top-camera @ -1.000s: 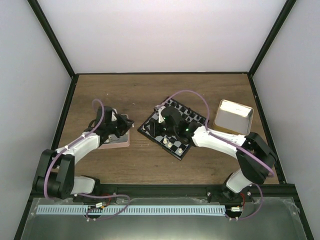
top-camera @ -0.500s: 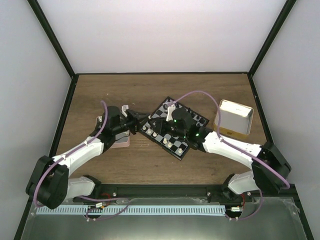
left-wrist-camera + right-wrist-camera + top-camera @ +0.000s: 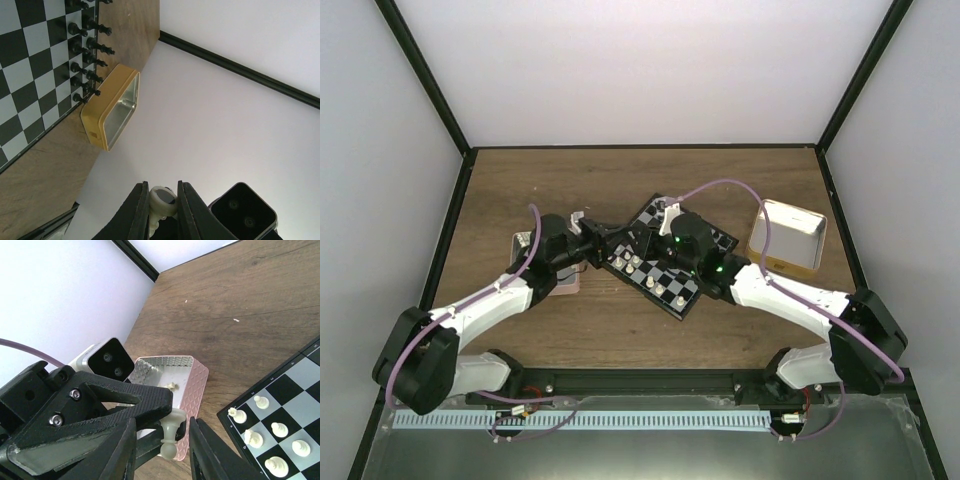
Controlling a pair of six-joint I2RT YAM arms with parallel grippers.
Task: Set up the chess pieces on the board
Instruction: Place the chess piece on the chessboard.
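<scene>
Left end effector, seen from its own wrist camera, is clamped on a small cream-white chess figure, a dark finger pressed to each side of it, with the white wall behind. Past it lies the flat black-and-pale-grey checked chessboard, where two rows of tiny black chess figures stand along one edge. A tan rectangular box with a silvery inside sits on the brown wooden table near that edge, not touching it. The black camera of the other wrist shows at lower right. From the right wrist, the right end effector stands with its jaws apart on either side of the same cream-white figure; whether either jaw touches it cannot be told. The black frame of the left end effector fills the lower left. Beyond, a pink square tray with a silvery patterned floor holds one more loose cream-white figure, and several standing cream-white figures occupy squares at the board's nearest corner. From above, both arms meet over the board's left corner. The board lies turned like a diamond in the middle of the table, the pink tray just beside it on the left under the left arm, the tan box near it on the right.
</scene>
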